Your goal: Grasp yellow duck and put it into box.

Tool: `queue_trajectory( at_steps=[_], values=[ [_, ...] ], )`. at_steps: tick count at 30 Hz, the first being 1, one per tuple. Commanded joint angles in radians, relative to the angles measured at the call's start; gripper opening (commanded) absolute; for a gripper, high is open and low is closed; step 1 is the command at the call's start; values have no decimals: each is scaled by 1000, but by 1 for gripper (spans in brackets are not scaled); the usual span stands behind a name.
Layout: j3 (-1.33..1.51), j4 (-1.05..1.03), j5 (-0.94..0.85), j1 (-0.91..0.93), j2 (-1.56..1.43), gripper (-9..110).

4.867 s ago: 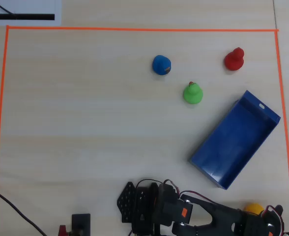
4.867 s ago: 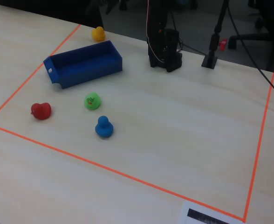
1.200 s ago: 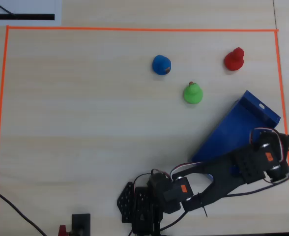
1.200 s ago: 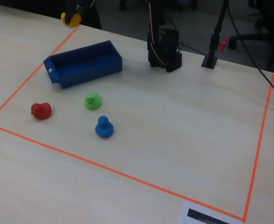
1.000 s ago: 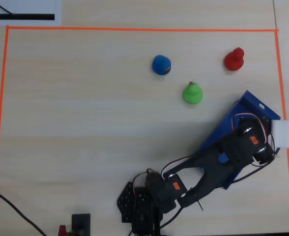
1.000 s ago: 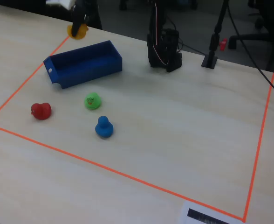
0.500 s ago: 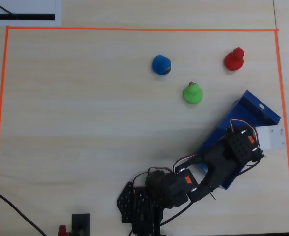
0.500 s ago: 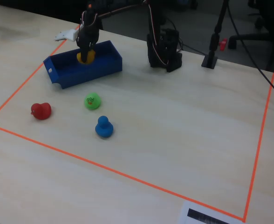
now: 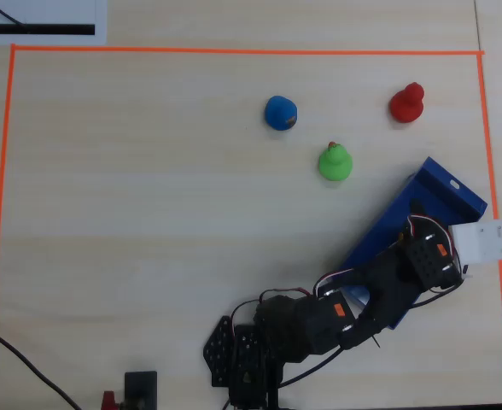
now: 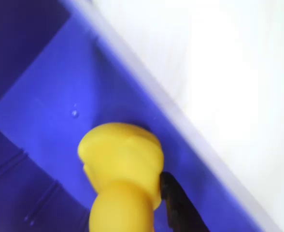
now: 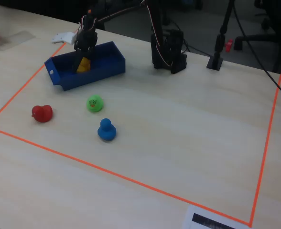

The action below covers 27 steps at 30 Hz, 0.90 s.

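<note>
Gripper [image 11: 83,61] hanging down into the box [image 11: 104,69], not closed around the yellow duck [image 11: 83,65], duck sitting inside box at far left in the fixed view, green duck [image 11: 94,103] lying nearer.

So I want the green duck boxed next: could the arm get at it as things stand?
Probably yes, once freed. The green duck stands alone on open table near the box, nothing around it. But the gripper is down in the box at the yellow duck.

We see a green duck [image 11: 94,103], a blue duck [image 11: 106,130] and a red duck [image 11: 42,113] on the bench [image 11: 178,133]. Orange tape [image 11: 126,179] runs around them.
</note>
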<state>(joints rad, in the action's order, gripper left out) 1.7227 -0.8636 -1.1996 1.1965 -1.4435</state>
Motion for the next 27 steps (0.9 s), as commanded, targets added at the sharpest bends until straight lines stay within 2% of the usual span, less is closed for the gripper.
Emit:
queue_trajectory(
  at_steps=[1, 3, 10, 12, 14, 16, 21, 24, 27],
  values=[
    [-5, 46, -6, 6, -18, 46],
    [-6, 60, -3, 2, -37, 49],
    [-58, 14, 71, -26, -123, 46],
    [-87, -29, 115, -38, -155, 39],
    [-120, -92, 147, -51, -196, 24],
    [-144, -153, 175, -63, -250, 18],
    [-133, -273, 195, -123, -440, 11],
    [-71, -327, 192, -193, -604, 1],
    [38, -413, 150, -313, -815, 0]
  ],
)
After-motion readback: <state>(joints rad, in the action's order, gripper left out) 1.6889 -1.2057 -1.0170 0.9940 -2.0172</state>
